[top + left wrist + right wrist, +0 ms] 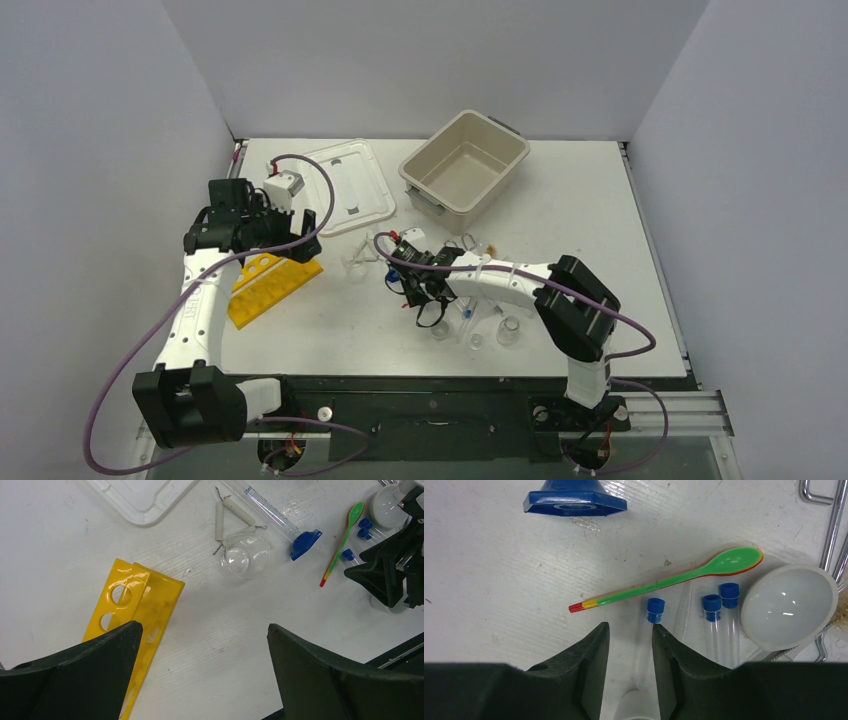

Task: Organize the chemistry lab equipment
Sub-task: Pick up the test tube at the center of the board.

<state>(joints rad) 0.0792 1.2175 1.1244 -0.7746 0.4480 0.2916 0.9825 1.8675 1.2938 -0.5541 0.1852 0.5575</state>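
Observation:
My right gripper (pixel 630 625) is low over the table, open, with a clear test tube (pixel 644 647) under a blue cap (pixel 655 610) lying between its fingers, close against the right one. Two more blue-capped tubes (pixel 712 609) lie to the right, beside a white round dish (pixel 789 605). Just ahead of the fingertips lies a green spatula (pixel 674 579). My left gripper (pixel 204 626) hangs wide open above bare table; its left finger overlaps the yellow holed rack (pixel 145 595). Nothing sits between its fingers.
The beige tub (pixel 500 175) stands at the back, the white lid (pixel 345 185) to its left. A clear glass dish (pixel 246 556), white rods (pixel 219 517) and a blue-based cylinder (pixel 305 542) lie mid-table. Metal tongs (pixel 834 525) and small beakers (pixel 508 332) lie near my right arm.

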